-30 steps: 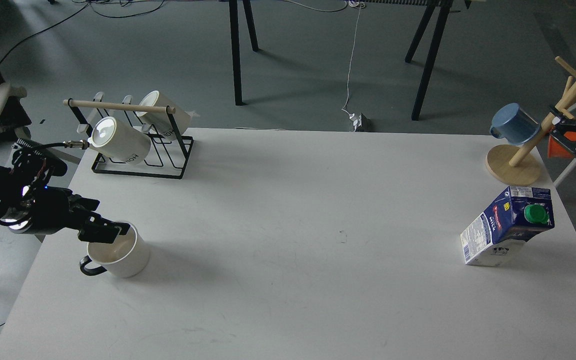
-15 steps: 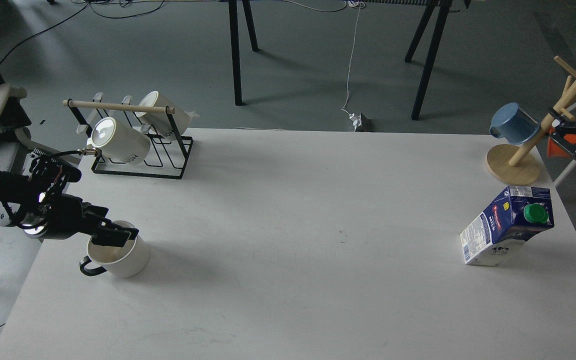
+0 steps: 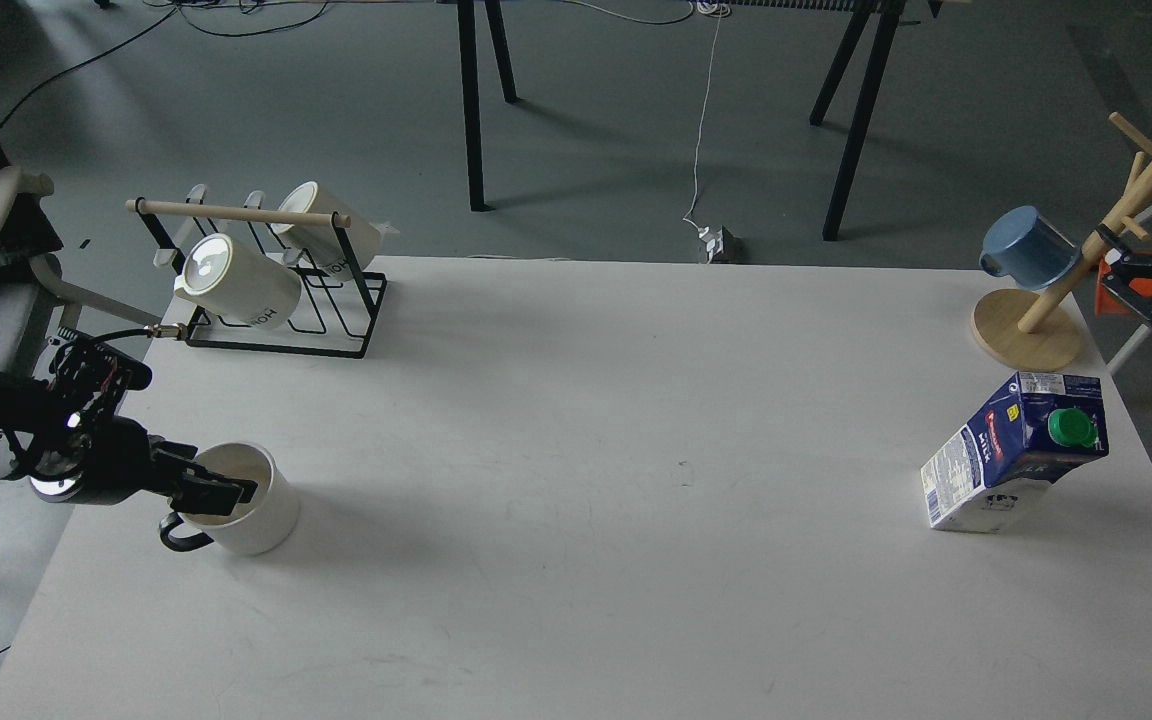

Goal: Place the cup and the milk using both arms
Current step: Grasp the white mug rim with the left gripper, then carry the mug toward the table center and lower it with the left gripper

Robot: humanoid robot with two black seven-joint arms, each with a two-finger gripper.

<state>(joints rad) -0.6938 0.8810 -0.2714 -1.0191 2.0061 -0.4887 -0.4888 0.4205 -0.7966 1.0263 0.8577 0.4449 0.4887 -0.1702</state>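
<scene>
The cup (image 3: 254,508), cream-white with a black loop handle (image 3: 176,533), stands upright near the table's left edge. My left gripper (image 3: 219,492) comes in from the left, its dark fingertips at the cup's left rim and reaching over the opening. It is not closed on the rim. The milk (image 3: 1018,450), a blue and white carton with a green cap (image 3: 1067,427), stands at the table's right side. My right gripper (image 3: 1132,288) hovers off the table's right edge, up and to the right of the carton, apart from it, its fingers spread.
A black wire rack (image 3: 281,315) with a wooden bar holds two lettered white mugs at the back left. A wooden mug tree (image 3: 1028,335) with a blue mug (image 3: 1028,250) stands at the back right, close to my right gripper. Table edges lie near both grippers.
My left gripper has dropped lower and pulled slightly back left, down to the cup's left rim. My right gripper drifted a little to the right. Cup and milk have not moved.
</scene>
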